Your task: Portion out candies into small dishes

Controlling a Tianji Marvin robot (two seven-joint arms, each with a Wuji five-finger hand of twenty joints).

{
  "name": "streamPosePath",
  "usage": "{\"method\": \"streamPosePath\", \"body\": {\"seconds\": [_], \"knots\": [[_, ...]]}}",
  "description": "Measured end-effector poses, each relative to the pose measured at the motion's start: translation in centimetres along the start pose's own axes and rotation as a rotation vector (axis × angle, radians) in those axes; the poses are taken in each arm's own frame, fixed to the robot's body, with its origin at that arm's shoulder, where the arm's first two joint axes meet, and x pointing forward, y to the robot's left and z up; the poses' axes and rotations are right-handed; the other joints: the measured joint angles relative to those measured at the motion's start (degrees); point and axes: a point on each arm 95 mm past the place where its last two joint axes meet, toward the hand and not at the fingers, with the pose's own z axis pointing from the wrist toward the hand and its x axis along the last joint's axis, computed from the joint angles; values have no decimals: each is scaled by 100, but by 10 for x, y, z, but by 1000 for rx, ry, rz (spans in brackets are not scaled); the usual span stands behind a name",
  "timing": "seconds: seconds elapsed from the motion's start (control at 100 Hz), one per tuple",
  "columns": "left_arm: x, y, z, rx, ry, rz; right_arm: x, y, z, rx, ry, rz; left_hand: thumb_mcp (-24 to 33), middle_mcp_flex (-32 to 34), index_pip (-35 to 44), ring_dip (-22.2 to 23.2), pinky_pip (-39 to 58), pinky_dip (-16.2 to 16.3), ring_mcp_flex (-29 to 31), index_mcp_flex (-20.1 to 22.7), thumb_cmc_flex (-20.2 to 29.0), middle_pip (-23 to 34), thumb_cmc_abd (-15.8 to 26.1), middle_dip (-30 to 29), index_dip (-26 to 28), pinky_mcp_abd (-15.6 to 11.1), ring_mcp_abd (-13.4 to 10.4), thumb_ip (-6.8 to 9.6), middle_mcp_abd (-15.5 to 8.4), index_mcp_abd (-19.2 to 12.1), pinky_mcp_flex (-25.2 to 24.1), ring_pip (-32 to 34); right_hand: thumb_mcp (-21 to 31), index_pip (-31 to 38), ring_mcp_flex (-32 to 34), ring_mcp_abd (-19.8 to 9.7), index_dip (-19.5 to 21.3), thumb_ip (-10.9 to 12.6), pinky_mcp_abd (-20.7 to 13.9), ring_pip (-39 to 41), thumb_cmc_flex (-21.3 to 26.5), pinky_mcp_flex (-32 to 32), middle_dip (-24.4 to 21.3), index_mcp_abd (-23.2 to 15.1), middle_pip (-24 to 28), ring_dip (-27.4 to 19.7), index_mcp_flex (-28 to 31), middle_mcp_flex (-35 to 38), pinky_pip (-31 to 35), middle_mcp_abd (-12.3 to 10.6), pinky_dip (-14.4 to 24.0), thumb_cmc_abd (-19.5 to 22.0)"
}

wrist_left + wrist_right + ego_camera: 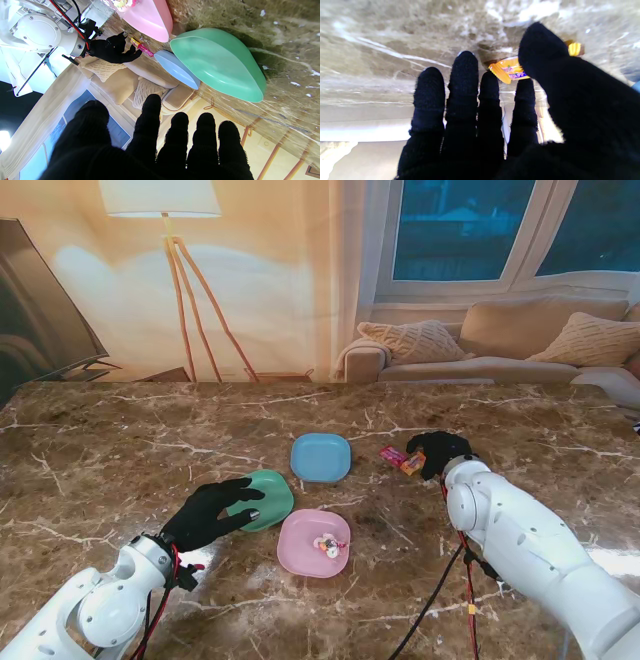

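I'm at the pick-up step: my right robot hand point(437, 450) rests spread and empty beside the wrapped candies point(403, 459) at its fingertips on the worktop point(120, 450). Next I should pinch one. Left robot hand point(212, 513) rests open beside the green dish point(270, 493).

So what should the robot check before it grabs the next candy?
1. Candy in reach: orange candy lies right by the right hand fingers. Ok.
2. Right hand free to grab: fingers spread, nothing held. Ok.
3. Fingers actually touching the candy: cannot tell.
4. Dishes with room: green dish and blue dish look empty; pink dish already has candy. Ok.
5. Left hand out of the way: it rests at the green dish's edge. Not ok if that dish is next.
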Motion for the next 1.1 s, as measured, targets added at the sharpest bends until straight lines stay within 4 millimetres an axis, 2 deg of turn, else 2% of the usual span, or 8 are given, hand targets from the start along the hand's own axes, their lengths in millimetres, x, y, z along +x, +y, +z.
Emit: {"method": "streamPosePath", "body": {"seconds": [0.13, 0.19, 0.27, 0.54, 0.57, 0.62, 0.9, 1.1], "knots": [[0, 0, 0, 0, 0, 0, 1, -1, 1, 4, 2, -13, 0, 0, 38, 0, 0, -1, 0, 1, 0, 0, 0, 0, 7, 0, 0, -2, -1, -1, 0, 0, 167, 172, -741, 0, -125, 19, -1, 8, -333, -434, 462, -229, 247, 258, 82, -252, -239, 8, 59, 292], [0, 0, 0, 0, -1, 0, 2, -2, 2, 1, 2, -25, 0, 0, 39, 0, -1, -1, 0, 1, 0, 0, 0, 0, 12, 0, 0, -2, -1, -2, 0, 0, 150, 242, -1069, 4, 12, 403, -1, -3, -486, -609, 101, -267, 637, 330, 73, -272, -372, 6, 96, 292], [0, 0, 0, 1, -1, 1, 3, -2, 4, -11, 4, -46, 0, 0, 39, 0, -1, -1, 0, 1, 0, 0, 0, 0, 14, 0, 0, -2, -1, -4, 0, 0, 247, 363, -1446, 7, 446, 447, -12, -98, -515, -719, -28, -270, 1966, 337, 64, -128, -447, -277, 143, 216], [0, 0, 0, 1, -1, 0, 11, -2, 10, -19, 4, -50, 0, 0, 43, 0, -2, -1, 1, 1, 1, 0, 0, 0, 61, 2, 0, -2, -2, -36, 0, 0, 707, 529, -1916, 8, 2568, -14, -85, -584, -510, -893, -729, -286, 2094, -89, -13, -696, -520, -263, 208, 114], [0, 0, 0, 1, -1, 0, 12, -2, 10, -17, 5, -47, 0, 0, 43, 0, -2, -1, 1, 1, 1, 0, 0, 0, 61, 3, 0, -3, -2, -36, 0, 0, 930, 1817, -1917, 11, 2985, 3, -92, -661, -567, -937, -814, -558, 2040, -166, 666, -698, -524, -260, 208, 114], [0, 0, 0, 0, -1, 0, 13, -4, 10, -11, 6, -44, 0, 0, 47, 0, -3, -1, 1, 1, 1, 0, 0, 0, 62, 4, 0, -3, -2, -44, 0, 0, 1077, 1917, -1955, 33, 3104, 25, -94, -591, -571, -891, -775, -546, 2184, -141, 770, -770, -589, -204, 208, 61], [-1, 0, 0, -3, -1, 1, 10, -1, 6, -15, -1, -12, 0, 0, 50, 0, -9, -1, 1, 1, 2, 0, 0, 0, 64, 6, 0, -3, -3, -58, 0, 0, 662, 1948, -1506, -198, 4128, 17, -105, -1378, -386, -101, -1554, -534, 1350, -580, 1680, -250, -501, -342, 208, -858], [-1, 0, 0, -7, -1, 0, 7, 0, -1, -20, -9, 36, 0, 0, 51, 0, -19, -1, 1, 1, 2, 0, 0, 0, 64, 7, 0, -3, -3, -59, 0, 0, 33, 3914, -1243, -300, 5007, -101, -163, -2231, 100, 846, -1898, -599, 206, -949, 3241, 446, 76, -522, 145, -997]]}}
